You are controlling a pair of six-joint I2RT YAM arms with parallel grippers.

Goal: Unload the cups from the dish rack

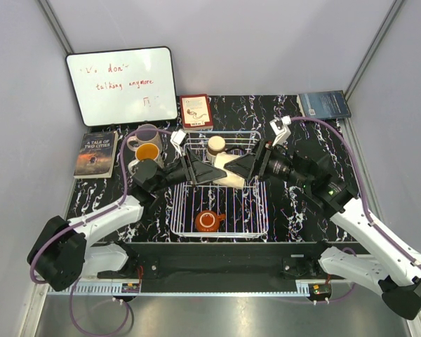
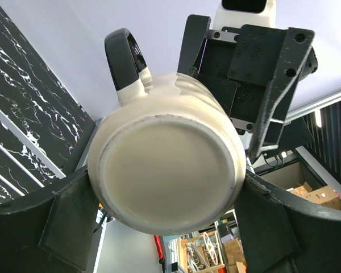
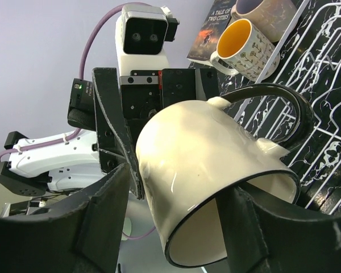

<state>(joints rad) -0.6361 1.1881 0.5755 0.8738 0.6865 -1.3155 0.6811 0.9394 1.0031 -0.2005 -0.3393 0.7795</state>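
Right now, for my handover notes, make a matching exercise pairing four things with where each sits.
Things:
1 cream mug
2 orange-red mug
3 speckled mug
4 red book

Places:
A on the table, left of the dish rack
B between the left claw and right claw
C beyond the rack's far edge
D inside the rack, near end

Pairs: 1-B, 2-D, 3-A, 4-C
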